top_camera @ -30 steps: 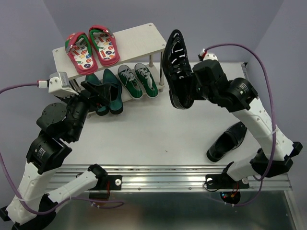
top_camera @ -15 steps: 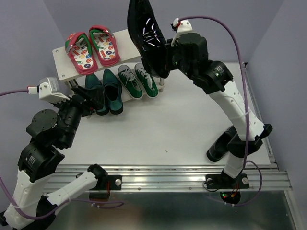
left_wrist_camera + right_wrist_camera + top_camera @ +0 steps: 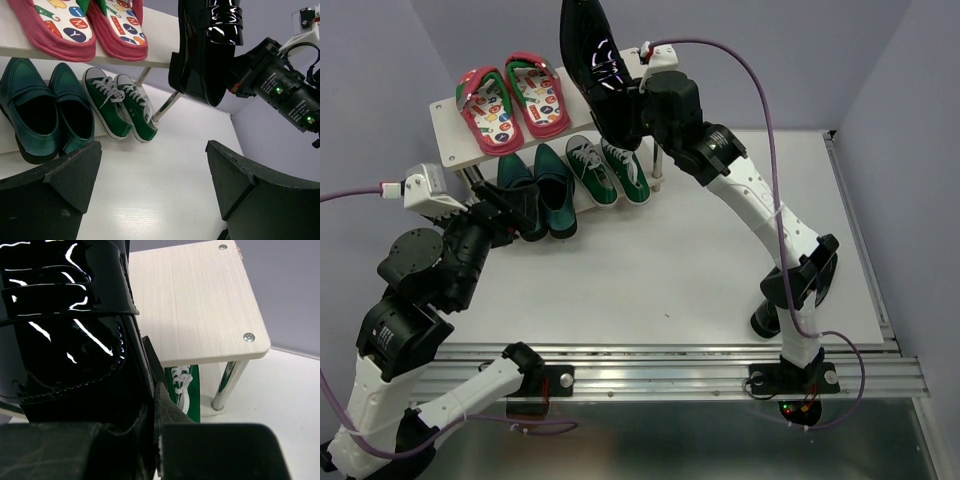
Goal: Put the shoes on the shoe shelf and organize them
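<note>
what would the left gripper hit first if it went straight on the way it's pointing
Probably the black shoe held by the right gripper, which is straight ahead of the left gripper and its open jaws, though depth is hard to judge.

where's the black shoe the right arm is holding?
Top view: the right gripper holds the black shoe over the bare right end of the shelf top, just right of the flip-flops.

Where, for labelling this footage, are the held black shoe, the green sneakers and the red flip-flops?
black shoe [image 3: 593,62]: top view, glossy upper.
green sneakers [image 3: 111,108]: left wrist view, one sneaker's upper.
red flip-flops [image 3: 537,97]: top view, one patterned insole.
</note>
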You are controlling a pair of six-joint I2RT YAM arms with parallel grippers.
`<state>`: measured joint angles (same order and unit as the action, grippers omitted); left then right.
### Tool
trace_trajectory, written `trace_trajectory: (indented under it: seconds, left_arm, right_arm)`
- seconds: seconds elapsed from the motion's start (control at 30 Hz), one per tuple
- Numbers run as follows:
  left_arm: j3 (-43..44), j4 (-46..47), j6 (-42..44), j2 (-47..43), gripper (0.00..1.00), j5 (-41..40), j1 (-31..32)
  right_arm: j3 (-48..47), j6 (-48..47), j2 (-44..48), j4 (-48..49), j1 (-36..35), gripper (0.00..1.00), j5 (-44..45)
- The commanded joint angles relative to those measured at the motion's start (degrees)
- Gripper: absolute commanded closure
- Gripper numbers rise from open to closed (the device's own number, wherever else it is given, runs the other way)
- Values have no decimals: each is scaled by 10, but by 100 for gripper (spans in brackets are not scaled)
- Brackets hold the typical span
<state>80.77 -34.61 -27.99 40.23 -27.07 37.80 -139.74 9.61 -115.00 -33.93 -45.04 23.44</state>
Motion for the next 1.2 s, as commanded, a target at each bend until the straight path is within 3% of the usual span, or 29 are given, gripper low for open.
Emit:
trace_trajectory:
  seconds: [0.0,0.77,1.17]
  left_arm:
    - [3,10,-2,-10,3,-4,1]
    - [0,2,-4,-26,3,-14,1]
    - [-1,-1,-4,-31,3,-20,1]
  right_arm:
    - [-58,2,16,154,-2,99,35]
    - [-69,4,-35,168,-2,99,49]
    - [-39,28,30,157,-19,99,57]
